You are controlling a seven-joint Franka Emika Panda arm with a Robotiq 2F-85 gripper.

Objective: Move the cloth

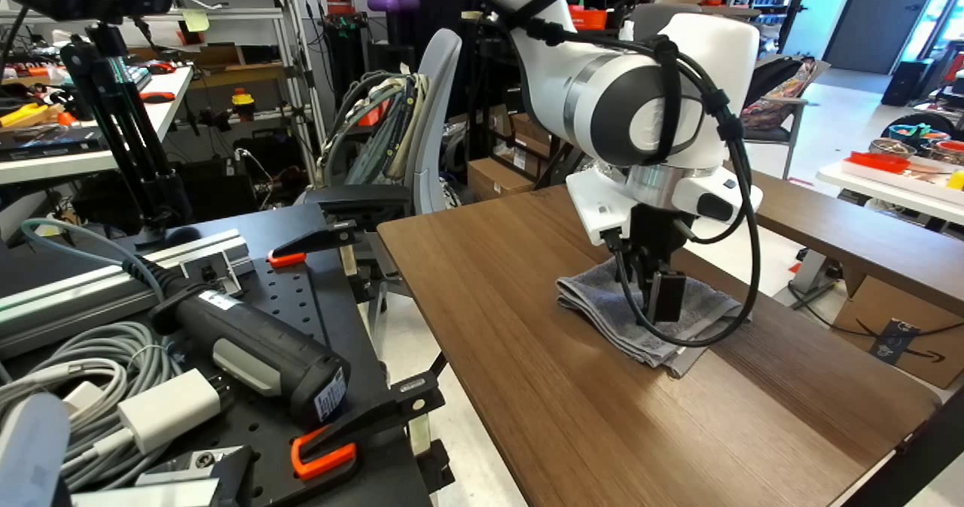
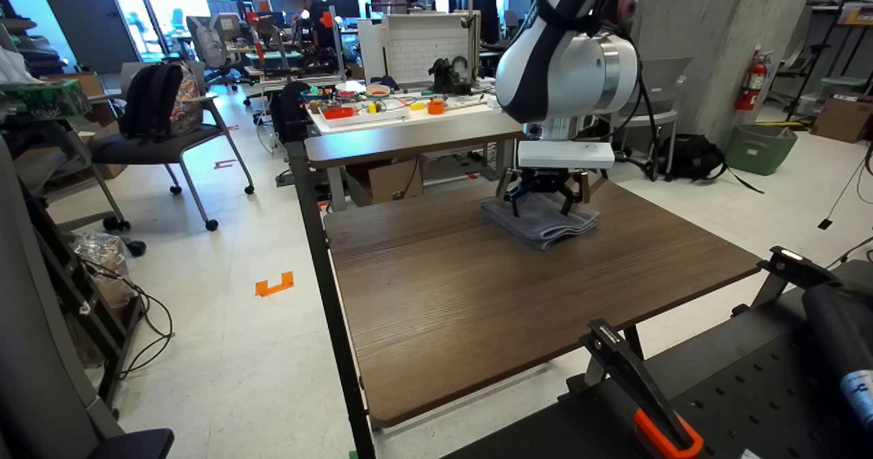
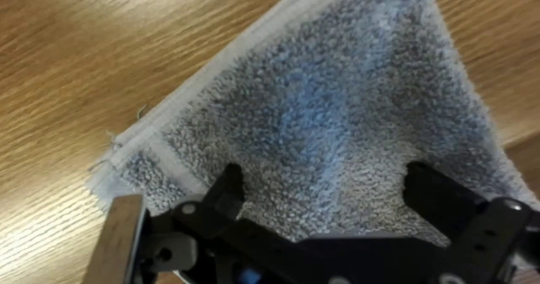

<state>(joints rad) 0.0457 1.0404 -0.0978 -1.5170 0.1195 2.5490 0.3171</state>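
Note:
The grey folded cloth lies on the brown wooden table (image 1: 489, 266), and it shows in both exterior views (image 1: 602, 303) (image 2: 545, 230). Its layered edges face outward and one corner sticks out a little. My gripper (image 2: 541, 210) points down over the cloth with its two black fingers spread. The fingertips are at or just above the cloth's top; I cannot tell if they touch. In the wrist view the cloth (image 3: 312, 102) fills the middle, and the open gripper (image 3: 325, 172) has a flat stretch of cloth between its fingers. The arm hides part of the cloth in an exterior view (image 1: 657, 311).
A black perforated bench (image 1: 286, 303) with orange-tipped clamps (image 1: 324, 458), a handheld black device (image 1: 256, 349) and coiled cables stands beside the table. A black post (image 2: 327, 295) runs along a table edge. Another brown tabletop (image 2: 409, 138) stands behind, and a grey chair (image 1: 437, 115) is near.

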